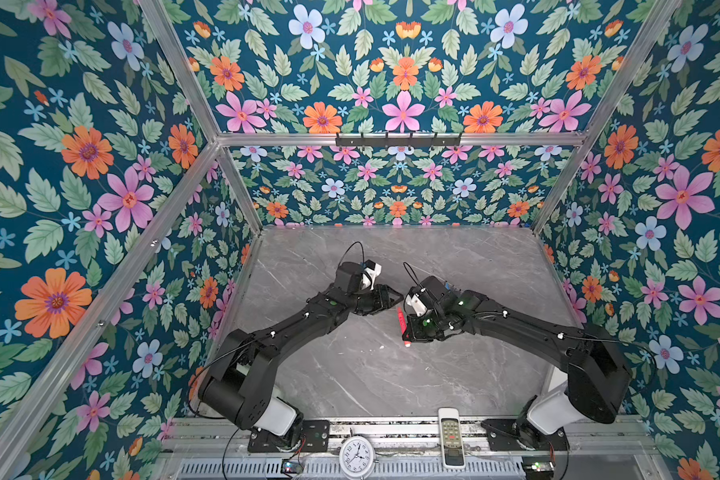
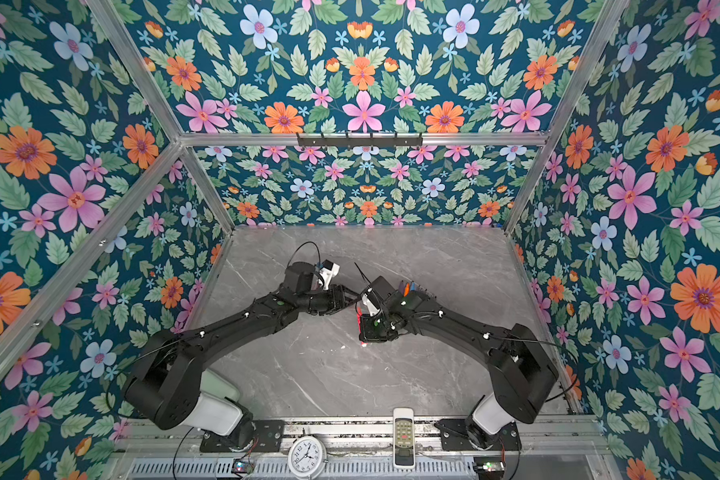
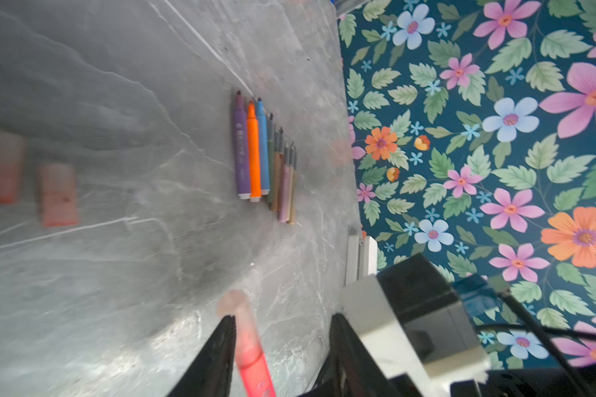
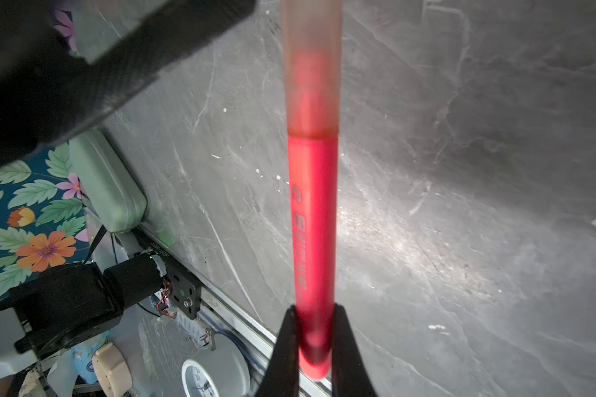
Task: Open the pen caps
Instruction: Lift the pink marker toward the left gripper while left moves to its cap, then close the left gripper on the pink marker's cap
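One pen held: red pen [image 4: 312, 213], tail pinched by right gripper [image 4: 313, 311], over table [image 4: 461, 172].
Cap [image 4: 311, 68]: on, between jaws of spread left gripper [image 3: 283, 319].
Tip: close squarely on cap, pull straight along pen.

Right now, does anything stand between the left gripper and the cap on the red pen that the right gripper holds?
Nothing visible does. The right gripper is shut on the red pen, whose translucent cap is still on. The left gripper is open right at that cap, one finger beside it, only air between them.
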You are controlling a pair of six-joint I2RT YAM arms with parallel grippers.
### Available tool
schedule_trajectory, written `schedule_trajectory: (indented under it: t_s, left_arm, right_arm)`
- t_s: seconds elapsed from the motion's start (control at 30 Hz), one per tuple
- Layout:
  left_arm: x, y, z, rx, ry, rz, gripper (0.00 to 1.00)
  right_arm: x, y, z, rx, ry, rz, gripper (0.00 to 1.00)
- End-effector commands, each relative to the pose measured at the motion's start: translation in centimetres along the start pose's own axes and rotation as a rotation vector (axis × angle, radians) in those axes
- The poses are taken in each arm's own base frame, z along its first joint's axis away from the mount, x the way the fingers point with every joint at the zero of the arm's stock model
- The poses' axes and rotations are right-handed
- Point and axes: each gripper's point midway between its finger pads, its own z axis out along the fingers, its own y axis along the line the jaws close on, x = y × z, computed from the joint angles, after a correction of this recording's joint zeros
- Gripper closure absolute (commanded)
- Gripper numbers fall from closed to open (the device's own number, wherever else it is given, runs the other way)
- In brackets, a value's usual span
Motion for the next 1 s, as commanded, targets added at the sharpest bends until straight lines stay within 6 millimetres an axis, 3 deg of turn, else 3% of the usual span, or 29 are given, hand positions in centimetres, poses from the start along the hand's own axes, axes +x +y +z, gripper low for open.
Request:
schedule_trajectory:
  t_s: [0.0, 0.33, 0.5, 0.77, 0.97]
  left_arm:
    - [-0.4, -0.6, 0.5, 0.023, -0.008, -0.003, 0.54]
    - [-0.7, 0.3, 0.2, -0.064, -0.011, 0.025, 0.54]
    - [-0.8, 0.4, 0.3, -0.074, -0.002, 0.030, 0.54]
    - [0.3, 2.0, 1.2, -0.112, 0.049, 0.006, 0.54]
    - [0.7, 0.5, 1.8, -0.022, 0.059, -0.011, 0.59]
  right_arm:
    - [-0.3, 0.7, -0.4, -0.028, -0.017, -0.020, 0.97]
    - [-0.1, -0.6, -0.8, 0.035, -0.026, -0.008, 0.97]
    - [0.0, -0.3, -0.8, 0.016, -0.026, -0.008, 0.97]
    - [-0.4, 0.4, -1.7, -0.013, -0.068, -0.025, 0.97]
    - [-0.6, 0.5, -1.6, -0.019, -0.068, -0.027, 0.97]
